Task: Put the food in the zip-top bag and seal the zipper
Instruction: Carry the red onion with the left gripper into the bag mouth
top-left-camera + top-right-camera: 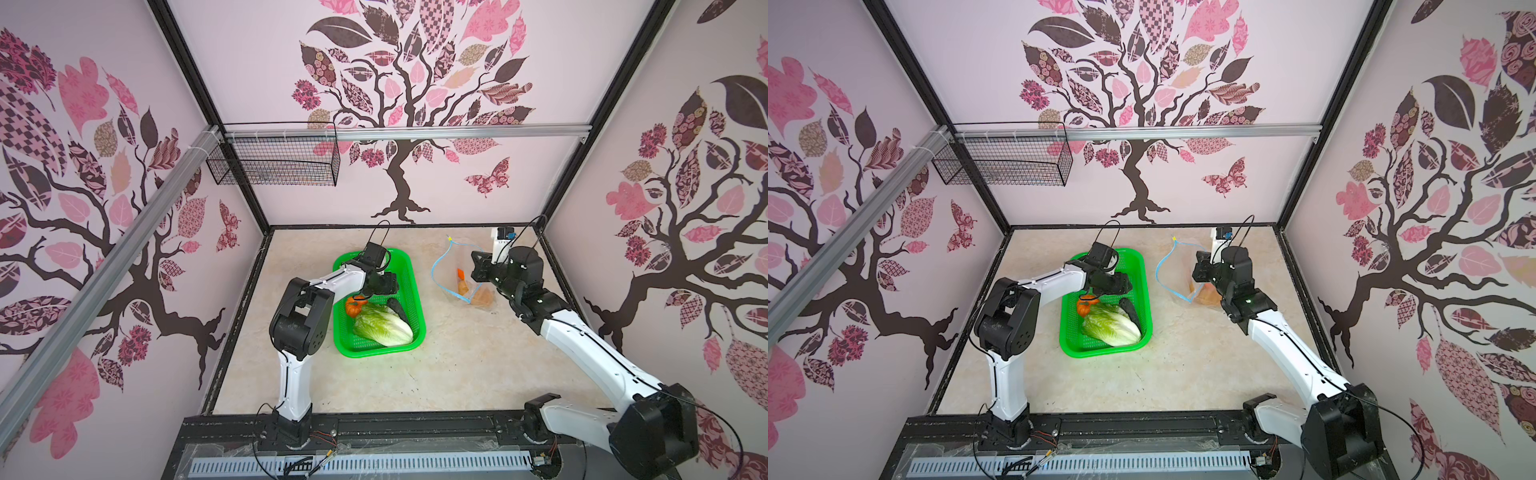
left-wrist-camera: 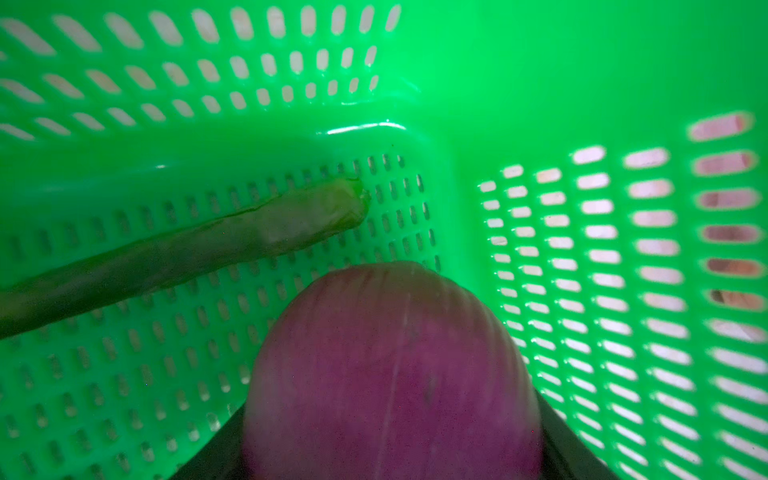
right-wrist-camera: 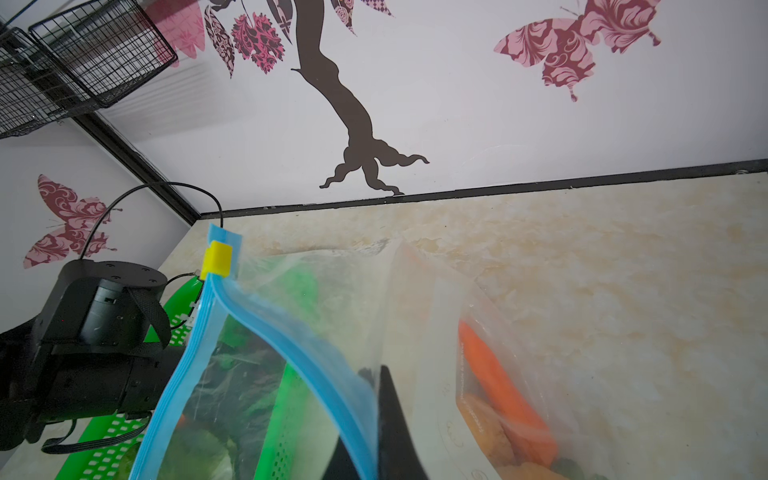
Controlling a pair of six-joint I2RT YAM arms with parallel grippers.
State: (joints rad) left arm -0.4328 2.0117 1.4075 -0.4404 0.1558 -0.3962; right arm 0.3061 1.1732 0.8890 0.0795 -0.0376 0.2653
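Note:
A green mesh basket (image 1: 376, 353) holds a leafy cabbage (image 1: 384, 326), a small orange pumpkin (image 1: 354, 306) and a dark elongated piece (image 2: 187, 249). My left gripper (image 1: 385, 286) reaches down into the basket's far end. A purple onion (image 2: 390, 365) fills the space between its black fingers (image 2: 573, 457), which lie against both sides. The clear zip-top bag (image 1: 453, 266) lies at the back right with its mouth open. A carrot (image 3: 494, 374) and tan potatoes (image 1: 482, 296) are inside. My right gripper (image 3: 374, 415) is shut on the blue zipper (image 3: 291, 345), whose yellow tab (image 3: 217, 259) is at the far end.
A black wire basket (image 1: 274, 160) hangs on the back wall at the left. A small white and blue box (image 1: 500, 237) is part of my right arm, mounted at its gripper. Walls close in the tabletop on three sides, and a black rail (image 1: 415, 428) runs along the front.

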